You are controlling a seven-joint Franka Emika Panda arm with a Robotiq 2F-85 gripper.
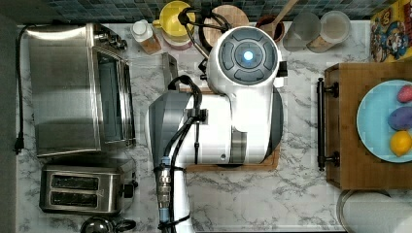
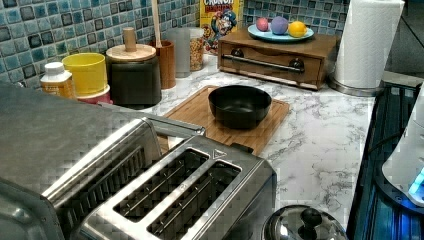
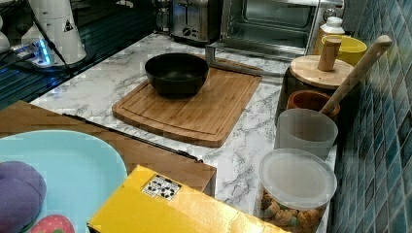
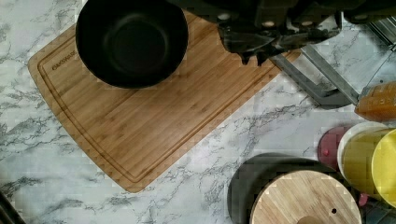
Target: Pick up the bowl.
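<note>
Wrist view gives me the clearest look at the job: the black bowl (image 4: 132, 42) sits upright on the wooden cutting board (image 4: 154, 116), close to one corner of it, dark matte inside. The gripper (image 4: 252, 58) shows as dark hardware just beside the bowl, above the board's edge and not touching anything, with its fingertips pressed close together — nothing between them. From the left view I see the bowl (image 2: 240, 105) on the board (image 2: 220, 127) in the middle of the marble counter (image 2: 320, 145), with the toaster (image 2: 185, 200) near the camera and a dark canister with a wooden lid (image 2: 132, 70) on the left view's left, against the tiled wall. The right view shows the bowl (image 3: 177, 73) toward the far left corner of the board (image 3: 194, 107). On the top view the white arm (image 1: 228, 107) covers the board — I can only make out strips of wood at its edges — and a light blue plate (image 1: 376, 121) with fruit rests on a wooden box at the top view's right.
</note>
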